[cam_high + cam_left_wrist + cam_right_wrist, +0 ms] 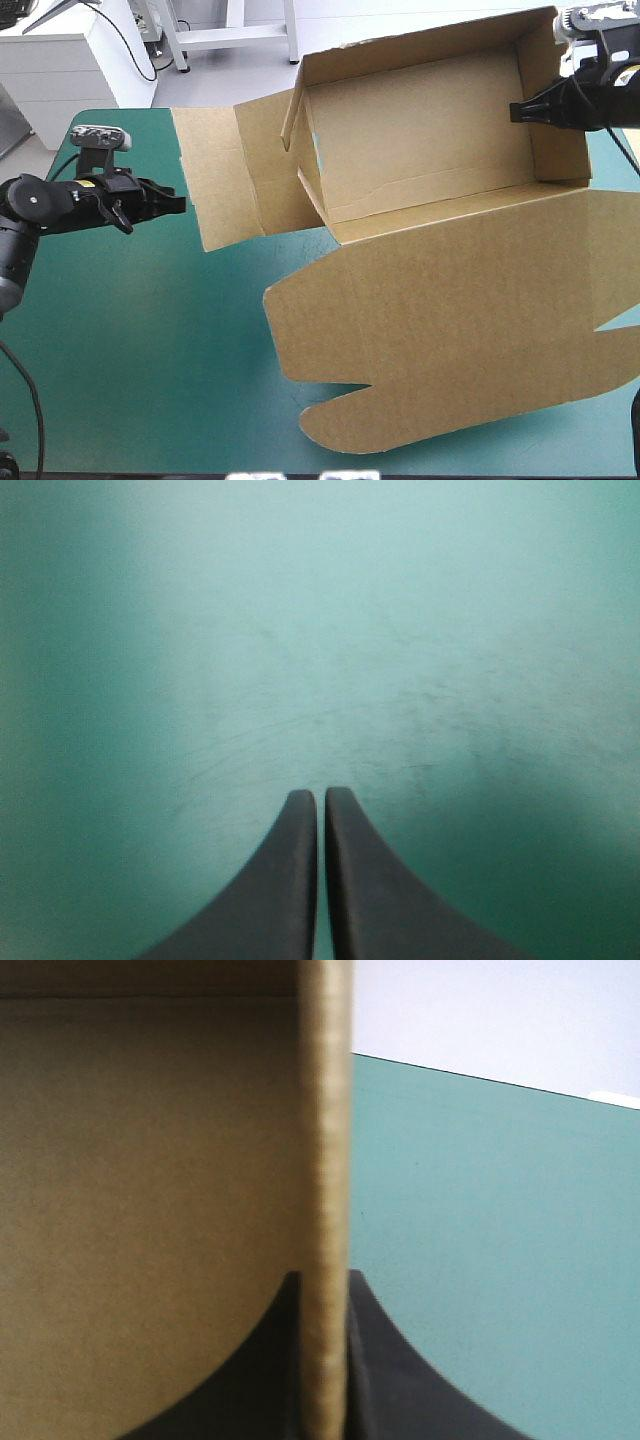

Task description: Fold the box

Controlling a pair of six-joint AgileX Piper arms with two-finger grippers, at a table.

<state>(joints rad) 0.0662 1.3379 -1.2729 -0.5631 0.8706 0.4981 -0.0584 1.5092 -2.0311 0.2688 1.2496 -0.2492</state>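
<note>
The brown box stands as an open tray at the table's far right, its walls raised and its wide lid lying flat toward the near edge. A loose flap spreads flat on the box's left side. My right gripper is shut on the box's right wall; in the right wrist view that wall's edge runs up between the black fingers. My left gripper hovers just left of the flat flap, shut and holding nothing. In the left wrist view, my left gripper shows over bare teal-green cover.
The teal-green table lies bare in front of and under the left arm. The box's lid reaches close to the table's near and right edges. A white cabinet stands beyond the far left corner.
</note>
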